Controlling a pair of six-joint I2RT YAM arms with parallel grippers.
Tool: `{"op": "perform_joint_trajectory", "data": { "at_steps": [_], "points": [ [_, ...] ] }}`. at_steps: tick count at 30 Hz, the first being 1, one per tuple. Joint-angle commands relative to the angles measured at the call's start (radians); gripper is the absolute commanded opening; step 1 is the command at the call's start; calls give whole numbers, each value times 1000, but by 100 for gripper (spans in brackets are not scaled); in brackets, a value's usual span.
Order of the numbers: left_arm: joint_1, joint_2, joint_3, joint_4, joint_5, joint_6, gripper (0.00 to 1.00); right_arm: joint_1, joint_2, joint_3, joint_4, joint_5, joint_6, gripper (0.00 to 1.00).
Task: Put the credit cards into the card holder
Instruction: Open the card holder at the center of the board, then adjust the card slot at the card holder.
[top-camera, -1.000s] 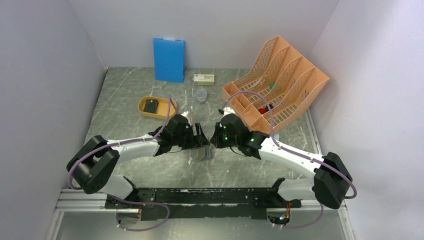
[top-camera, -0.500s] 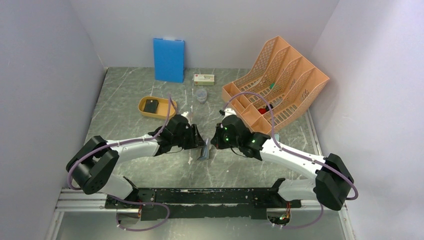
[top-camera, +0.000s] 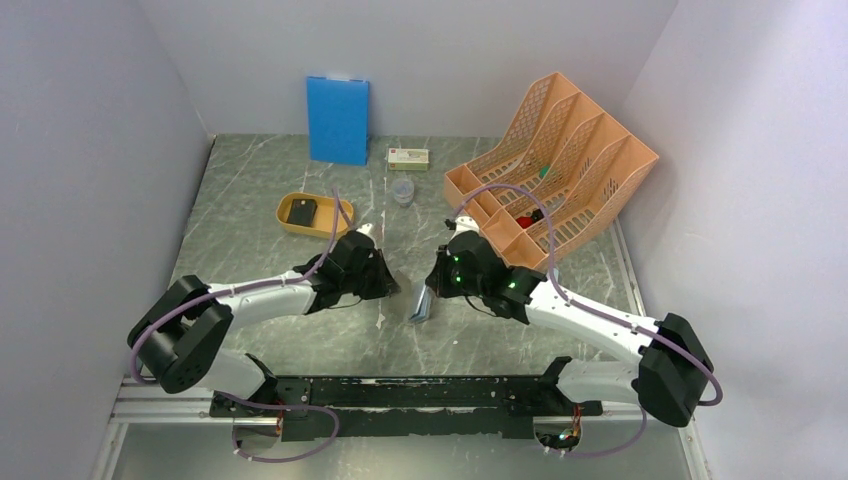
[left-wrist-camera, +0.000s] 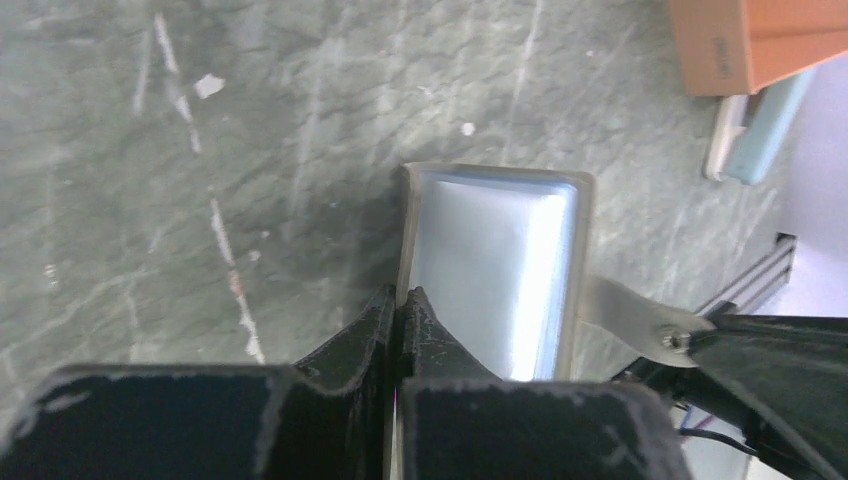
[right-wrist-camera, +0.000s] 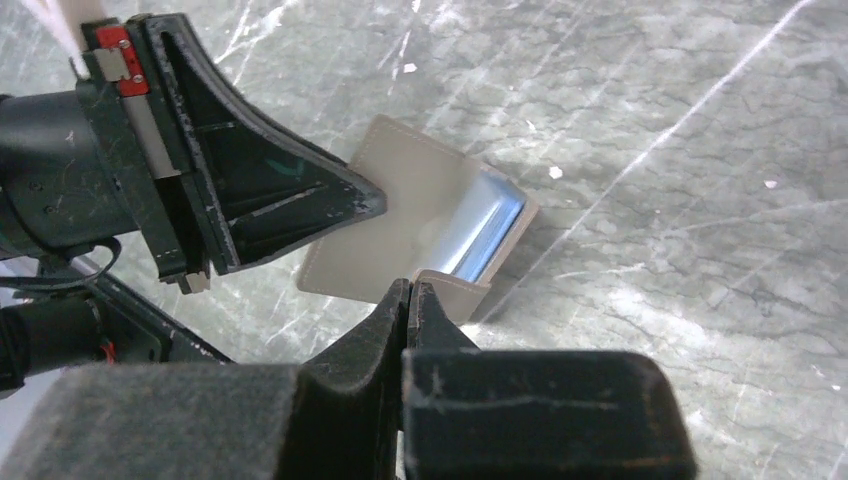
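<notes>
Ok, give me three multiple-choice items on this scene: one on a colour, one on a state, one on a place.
1. Inside, the holder is:
A red
B yellow
C pale silvery blue

2. The right gripper is:
A open
B shut on the holder's edge
C shut on a card

3. The loose dark card lies:
A in the tray
B in the holder
C between the right gripper's fingers

Answers:
1 C, the left wrist view shows a shiny pale blue lining.
2 B, its own wrist view shows the fingers meeting on the holder's grey rim.
3 A, the top view shows it inside the yellow tray.
</notes>
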Motion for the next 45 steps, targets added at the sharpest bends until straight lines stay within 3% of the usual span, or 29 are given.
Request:
{"op": "perform_joint_trajectory", "data": {
  "at_steps": [1,13,15,18,21,27,34,36,41,45],
  "points": [
    [-6,-7,-40,-64,-60,21,5,-10,1,-12,-73,98,40,0],
    [-6,12,-106,-68,-102,-11,5,-68,32,-140,-140,147,143,0],
    [-6,2,-121,-64,-102,-22,5,-78,17,-149,-150,147,146,10],
    [-6,-10,-138,-58,-102,-36,5,-81,-23,-140,-185,157,142,33],
    [-6,-13,-147,-53,-102,-47,5,-82,-87,-101,-243,165,131,44],
    [-7,-32,-166,-43,-102,-77,5,-80,-190,-31,-201,-18,76,46],
    [-8,-43,-179,-51,-102,-114,5,-51,-108,-27,26,-277,119,45],
    [-7,-38,-180,-55,-102,-123,5,-26,-71,-16,33,-269,124,45],
    [-7,-30,-194,-45,-102,-134,5,-3,-15,-8,-107,-33,143,50],
    [-7,-29,-201,-42,-102,-135,5,-24,-16,-78,-82,-27,159,56]
  ]
}}
